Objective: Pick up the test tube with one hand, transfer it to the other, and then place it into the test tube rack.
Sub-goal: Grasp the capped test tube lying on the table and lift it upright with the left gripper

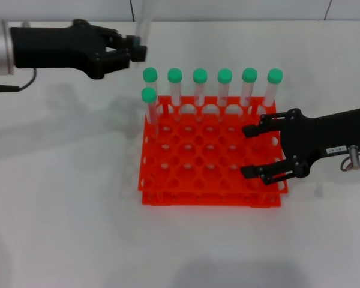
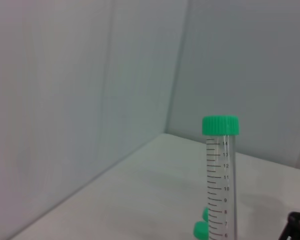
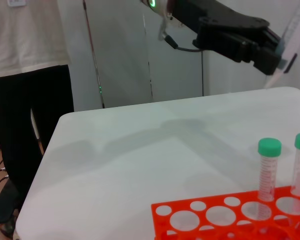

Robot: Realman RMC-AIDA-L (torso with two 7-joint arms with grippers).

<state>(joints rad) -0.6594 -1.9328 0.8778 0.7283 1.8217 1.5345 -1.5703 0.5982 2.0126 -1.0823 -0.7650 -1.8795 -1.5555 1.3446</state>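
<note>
— How far had it got?
— The left gripper (image 1: 138, 49) was clamped on the test tube (image 1: 143, 24), lifted behind the test tube rack (image 1: 210, 195). The right gripper (image 1: 250, 151) waited wide open over the rack's right edge; handover and placing remained.
— Any writing?
— Graduation numbers on the tube; the right gripper's white label (image 1: 336, 149) was unreadable.

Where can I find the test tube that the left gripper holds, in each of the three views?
Head view: test tube top, left of centre, above left gripper.
Left wrist view: lower right, upright.
Right wrist view: upper right edge, slanted.
Shared landmark: green caps of racked tubes.
Right gripper open over rack.
</note>
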